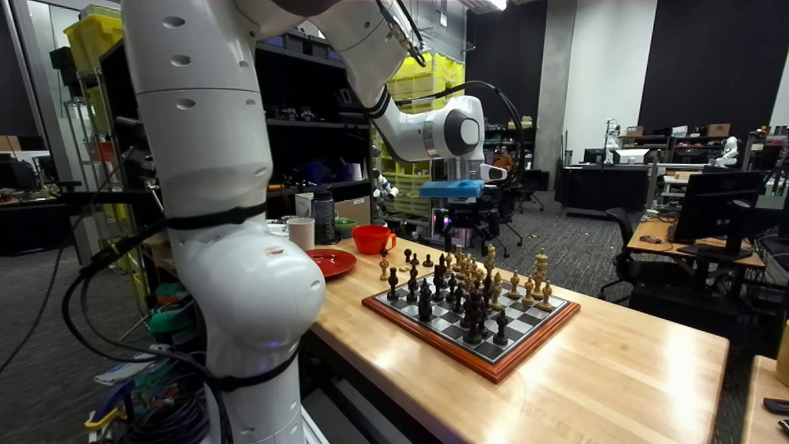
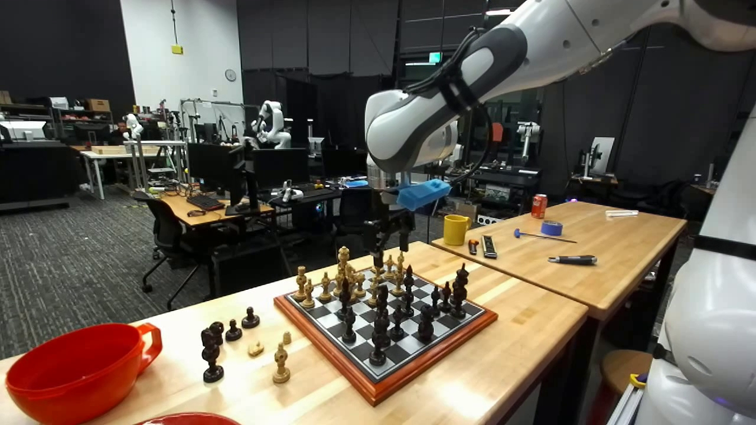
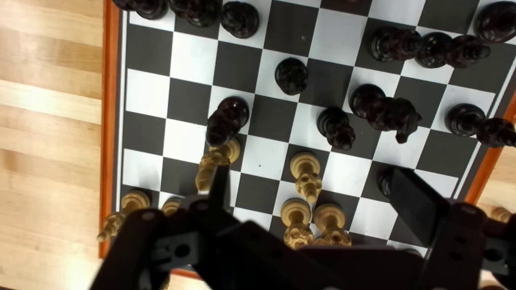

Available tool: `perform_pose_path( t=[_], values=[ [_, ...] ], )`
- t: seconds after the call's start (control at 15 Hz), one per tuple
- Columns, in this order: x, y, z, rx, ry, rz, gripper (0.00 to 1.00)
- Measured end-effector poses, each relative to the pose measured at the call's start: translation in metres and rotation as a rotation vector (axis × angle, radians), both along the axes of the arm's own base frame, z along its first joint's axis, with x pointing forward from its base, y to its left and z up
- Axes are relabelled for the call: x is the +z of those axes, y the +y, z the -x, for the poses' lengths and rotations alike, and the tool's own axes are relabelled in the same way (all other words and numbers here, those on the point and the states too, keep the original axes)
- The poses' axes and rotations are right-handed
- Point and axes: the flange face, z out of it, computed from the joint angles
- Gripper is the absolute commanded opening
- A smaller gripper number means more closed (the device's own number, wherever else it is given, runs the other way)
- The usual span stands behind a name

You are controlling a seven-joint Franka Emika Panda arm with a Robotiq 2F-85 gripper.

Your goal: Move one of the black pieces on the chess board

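The chess board [image 1: 431, 337], with its reddish-brown rim, lies on the wooden table in both exterior views [image 2: 437, 352]. In the wrist view its rim [image 3: 109, 133] runs down the left. Black and tan-gold pieces stand on it. A black piece [image 3: 291, 76] and a black knight [image 3: 387, 112] stand ahead of the jaws. My gripper [image 3: 310, 183] is open and empty, pointing down above the gold side of the board [image 2: 391, 252]. A tan-gold piece [image 3: 305, 165] shows between the fingers. The right finger partly hides a dark piece's base [image 3: 384, 183].
Black pieces [image 2: 211, 354] and a tan-gold piece [image 2: 282, 363] stand off the board. A red bowl with a handle [image 1: 372, 239] and a red plate [image 1: 333, 262] are beyond them. A second table holds a yellow mug [image 2: 455, 230], blue tape [image 2: 551, 228] and tools.
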Motion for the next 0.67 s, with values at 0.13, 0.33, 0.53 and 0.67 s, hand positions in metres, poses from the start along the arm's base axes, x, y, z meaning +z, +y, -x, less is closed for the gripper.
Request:
perform_pose_path(
  t=[0.13, 0.33, 0.53, 0.67],
  values=[
    [-0.002, 0.002, 0.0, 0.003, 0.003, 0.0, 1.0],
    [-0.002, 0.007, 0.001, 0.013, 0.006, 0.001, 1.0],
    [-0.003, 0.014, 0.002, 0.027, 0.011, 0.002, 1.0],
    [-0.005, 0.017, 0.002, 0.032, 0.016, 0.0, 1.0]
  ],
)
